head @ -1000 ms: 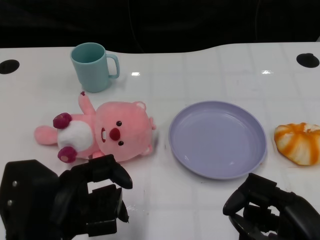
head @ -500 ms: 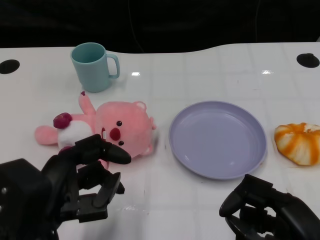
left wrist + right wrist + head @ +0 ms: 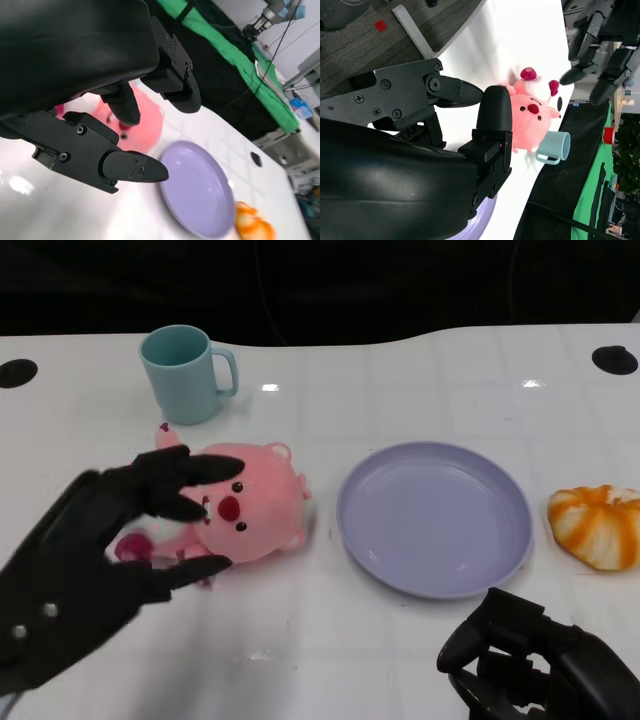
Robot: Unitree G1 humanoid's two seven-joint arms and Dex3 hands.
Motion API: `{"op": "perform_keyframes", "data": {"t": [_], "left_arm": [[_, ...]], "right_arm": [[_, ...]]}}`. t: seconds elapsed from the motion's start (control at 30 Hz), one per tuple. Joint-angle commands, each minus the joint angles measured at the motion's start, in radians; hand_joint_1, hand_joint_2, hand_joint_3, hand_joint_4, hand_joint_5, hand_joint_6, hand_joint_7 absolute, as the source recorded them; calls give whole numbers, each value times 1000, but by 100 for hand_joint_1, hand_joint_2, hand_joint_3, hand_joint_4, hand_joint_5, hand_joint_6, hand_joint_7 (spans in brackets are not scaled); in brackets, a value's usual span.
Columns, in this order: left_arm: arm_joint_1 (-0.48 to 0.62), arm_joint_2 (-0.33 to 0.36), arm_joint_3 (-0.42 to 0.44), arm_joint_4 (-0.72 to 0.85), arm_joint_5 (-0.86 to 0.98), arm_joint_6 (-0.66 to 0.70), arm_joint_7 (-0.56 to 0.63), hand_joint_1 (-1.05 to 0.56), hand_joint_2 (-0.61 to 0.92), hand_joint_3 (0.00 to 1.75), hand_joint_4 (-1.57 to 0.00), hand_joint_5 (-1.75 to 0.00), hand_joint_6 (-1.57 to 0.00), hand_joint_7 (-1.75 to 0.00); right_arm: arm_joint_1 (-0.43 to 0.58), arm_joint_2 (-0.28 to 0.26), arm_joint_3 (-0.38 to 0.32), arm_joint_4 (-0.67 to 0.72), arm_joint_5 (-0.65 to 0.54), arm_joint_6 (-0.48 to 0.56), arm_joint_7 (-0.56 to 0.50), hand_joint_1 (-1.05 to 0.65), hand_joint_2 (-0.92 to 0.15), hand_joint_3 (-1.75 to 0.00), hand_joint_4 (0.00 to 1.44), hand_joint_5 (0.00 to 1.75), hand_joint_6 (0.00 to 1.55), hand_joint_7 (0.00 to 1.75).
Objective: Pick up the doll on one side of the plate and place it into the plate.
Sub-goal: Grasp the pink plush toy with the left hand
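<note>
Reach underway: my left hand (image 3: 95, 565) has moved up from the table edge over the doll (image 3: 245, 512), fingers apart, nothing gripped yet; grasp comes next. Doll lies left of the plate (image 3: 434, 516). Right hand (image 3: 530, 660) idle, fingers curled, empty. Counts: one mug (image 3: 185, 373), one doll, one plate, one bun (image 3: 597, 525).

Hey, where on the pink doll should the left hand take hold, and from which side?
Probably around the doll's big round head, coming in from the left. The doll lies on its back beside the plate, and the head is its bulkiest part. The left hand already hovers there with fingers spread and nothing held.
</note>
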Motion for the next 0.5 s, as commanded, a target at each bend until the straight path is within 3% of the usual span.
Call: {"op": "perform_keyframes", "data": {"t": [0.03,0.27,0.5], "left_arm": [[-40,55,-20,12,98,-16,-3,-50,92,11,-18,-76,-43,-12],[-121,142,-104,25,372,12,-23,-60,92,6,-7,-57,-33,-2],[-226,174,-208,121,581,60,-101,-67,92,3,0,-33,-21,-1]], "right_arm": [[5,-1,-5,-10,14,2,0,-29,-92,-49,68,175,50,165],[5,-6,-10,-11,13,7,0,-28,-92,-50,68,175,49,166],[8,-7,-15,-10,17,6,2,-27,-92,-50,67,175,47,166]]}}
